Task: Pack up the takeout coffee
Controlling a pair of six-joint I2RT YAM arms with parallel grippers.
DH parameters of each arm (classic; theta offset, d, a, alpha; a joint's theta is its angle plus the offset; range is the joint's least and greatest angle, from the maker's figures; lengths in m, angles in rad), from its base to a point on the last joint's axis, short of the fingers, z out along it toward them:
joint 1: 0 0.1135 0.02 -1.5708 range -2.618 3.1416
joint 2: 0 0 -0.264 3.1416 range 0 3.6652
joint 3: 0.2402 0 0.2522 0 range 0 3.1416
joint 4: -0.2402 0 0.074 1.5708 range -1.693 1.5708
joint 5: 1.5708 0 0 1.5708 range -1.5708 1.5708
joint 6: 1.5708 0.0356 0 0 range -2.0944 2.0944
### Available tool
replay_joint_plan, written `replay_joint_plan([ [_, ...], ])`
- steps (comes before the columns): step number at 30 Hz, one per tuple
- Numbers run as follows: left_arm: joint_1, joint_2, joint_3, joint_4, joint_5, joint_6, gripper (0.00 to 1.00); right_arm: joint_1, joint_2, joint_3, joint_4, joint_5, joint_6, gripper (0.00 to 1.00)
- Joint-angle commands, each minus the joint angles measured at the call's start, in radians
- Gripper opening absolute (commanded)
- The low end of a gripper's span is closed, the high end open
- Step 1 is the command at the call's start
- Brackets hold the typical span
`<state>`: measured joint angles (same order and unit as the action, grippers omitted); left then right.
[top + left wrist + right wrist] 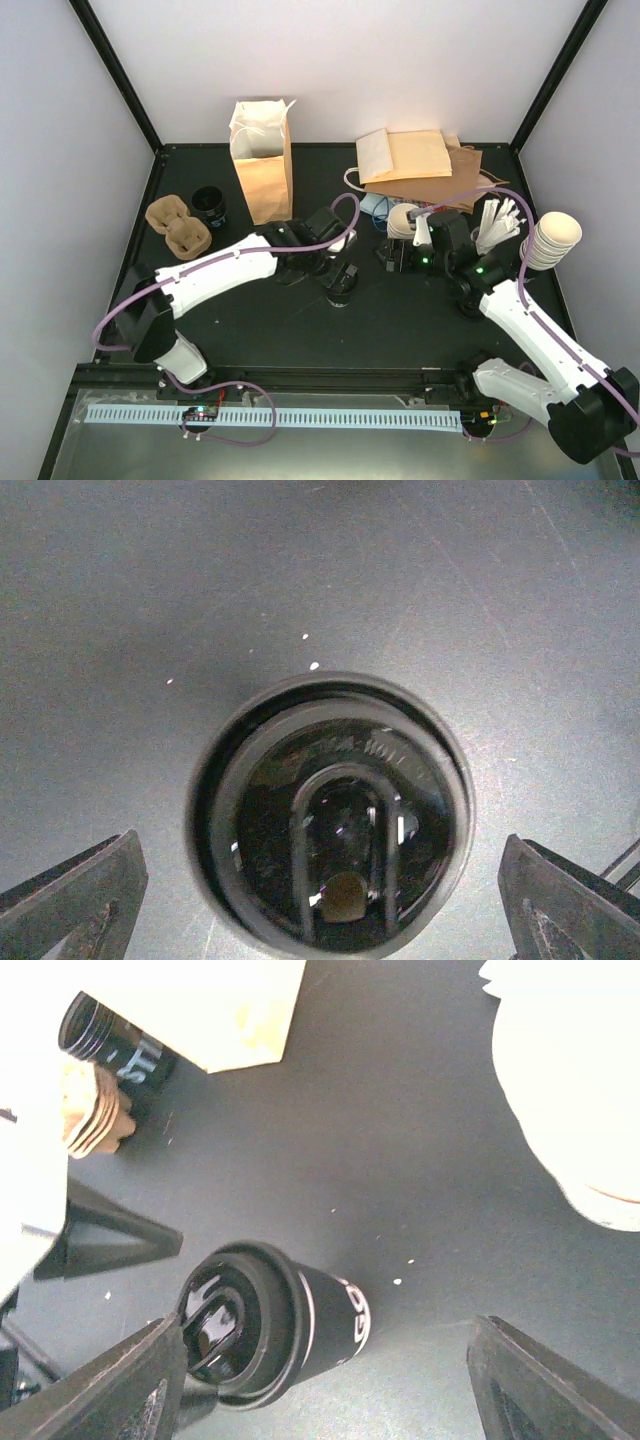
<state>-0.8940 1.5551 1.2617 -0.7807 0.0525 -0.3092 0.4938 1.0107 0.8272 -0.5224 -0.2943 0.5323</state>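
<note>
The step in hand reads as the approach for the grasp. The left end effector [322, 900] hangs directly over the takeout coffee [330, 815] with its jaws spread wide. One of its fingers [75, 900] shows at each lower corner of the left wrist view, well clear of the cup and holding nothing. The cup stands upright near the middle of the dark counter [260, 330], just under the left end effector [338, 272] in the overhead view. Its lid is glossy black and round, with a raised rim, a sip slot and faint embossed lettering. The right wrist view shows a dark wall below the lid with white letters, of which "GO" can be read. To the right, the right end effector [335, 1385] is likewise wide and empty, pointed toward the cup from beside a pale cream cup [570, 1090]. Farther back and to the left, the brown paper bag [265, 165] stands upright with its mouth open. The next move likely calls for the left arm to lower until its fingers flank the wall below the lid rim, then close gently enough not to crush the cup or pop the lid. After that it would have to lift the cup level and carry it back to the bag's mouth.
</note>
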Motion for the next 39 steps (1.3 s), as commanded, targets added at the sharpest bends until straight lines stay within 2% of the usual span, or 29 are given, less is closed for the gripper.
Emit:
replay_joint_plan([
  [1,-0.034,0.055,0.094,-0.071,-0.049,0.005,0.99,-0.019,-0.038,-0.021,0.033,0.097,0.045,0.79],
  [4,-0.038,0.088,0.132,-0.094,-0.046,0.003,0.98,-0.019,-0.037,-0.02,0.026,0.098,0.041,0.79],
  [8,-0.045,0.111,0.152,-0.109,-0.042,0.007,0.91,-0.021,-0.034,-0.023,0.025,0.098,0.037,0.8],
  [18,-0.063,0.164,0.178,-0.158,-0.085,-0.008,0.9,-0.023,-0.018,-0.031,0.039,0.088,0.033,0.8],
  [25,-0.071,0.168,0.185,-0.17,-0.099,0.0,0.82,-0.025,0.017,-0.039,0.05,0.051,0.029,0.8],
  [29,-0.071,0.157,0.169,-0.167,-0.06,0.058,0.81,-0.028,0.062,-0.042,0.068,-0.026,0.034,0.8],
  [36,-0.072,0.097,0.105,-0.171,0.01,0.244,0.76,-0.029,0.141,-0.062,0.111,-0.195,0.038,0.77],
  [39,-0.073,0.092,0.095,-0.185,0.017,0.286,0.76,-0.029,0.176,-0.087,0.157,-0.255,0.05,0.69],
])
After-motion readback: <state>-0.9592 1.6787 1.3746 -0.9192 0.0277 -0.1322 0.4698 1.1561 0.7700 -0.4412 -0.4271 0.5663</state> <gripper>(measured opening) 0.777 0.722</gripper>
